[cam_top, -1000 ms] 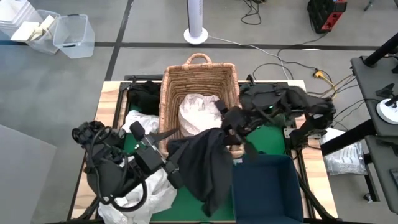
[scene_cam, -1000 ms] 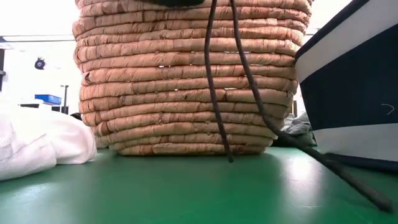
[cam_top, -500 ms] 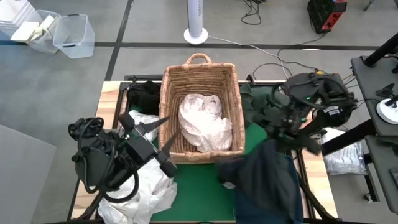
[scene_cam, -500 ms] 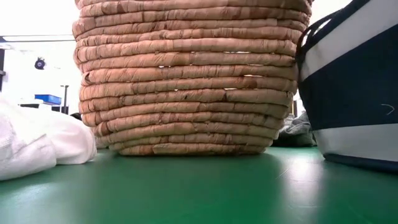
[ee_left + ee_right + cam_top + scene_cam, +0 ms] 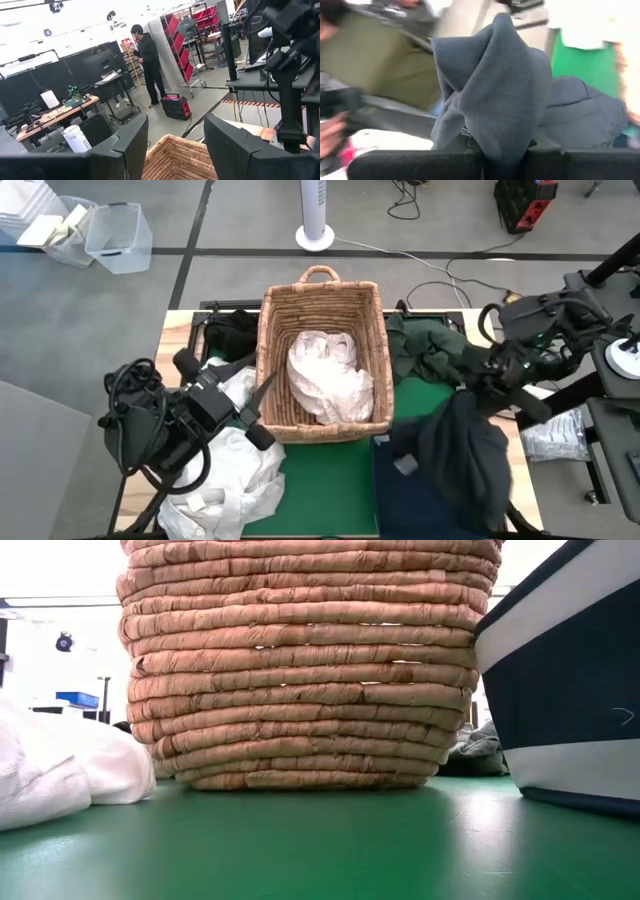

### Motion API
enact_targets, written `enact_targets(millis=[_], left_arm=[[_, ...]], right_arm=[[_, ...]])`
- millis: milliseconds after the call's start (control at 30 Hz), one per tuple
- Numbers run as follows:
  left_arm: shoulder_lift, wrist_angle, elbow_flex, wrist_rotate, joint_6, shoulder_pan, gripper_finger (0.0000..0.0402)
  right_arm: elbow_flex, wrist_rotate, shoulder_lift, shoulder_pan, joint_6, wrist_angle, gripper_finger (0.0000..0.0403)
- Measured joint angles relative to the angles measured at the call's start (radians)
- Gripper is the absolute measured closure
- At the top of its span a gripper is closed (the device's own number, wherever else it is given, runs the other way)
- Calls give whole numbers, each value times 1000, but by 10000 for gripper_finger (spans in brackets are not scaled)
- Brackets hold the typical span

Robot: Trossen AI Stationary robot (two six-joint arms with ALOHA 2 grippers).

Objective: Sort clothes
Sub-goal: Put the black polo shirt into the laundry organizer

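- High view: right gripper (image 5: 478,383), jaws closed on dark garment (image 5: 462,452) above blue bin (image 5: 395,480).
- Left gripper (image 5: 262,408) beside basket (image 5: 320,305), jaws apart, empty.
- No legible writing.

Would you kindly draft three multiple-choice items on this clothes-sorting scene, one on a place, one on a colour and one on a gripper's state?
1. Where does the dark garment hang?
A. inside the wicker basket
B. over the dark blue bin
C. on the floor by the fan

2. What colour is the garment lying in the wicker basket?
A. white
B. red
C. dark green

3. How is the right gripper?
A. open and empty
B. shut on the dark garment
C. resting in the basket

Answers:
1 B: the high view shows it draped above the dark blue bin.
2 A: the white garment shows inside the basket.
3 B: the right wrist view shows fabric pinched between its fingers.
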Motion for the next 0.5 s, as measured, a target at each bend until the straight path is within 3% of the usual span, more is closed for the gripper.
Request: enact_targets(millis=[200,367,500], left_arm=[[-14,-18,0,0,0,0,230],[-28,-17,0,0,-1,0,230],[-30,-20,0,0,-1,0,230]], right_arm=[[-6,135,17,22,-108,-32,378],[-7,155,32,81,-137,-31,378],[-7,159,35,153,-70,-30,378]])
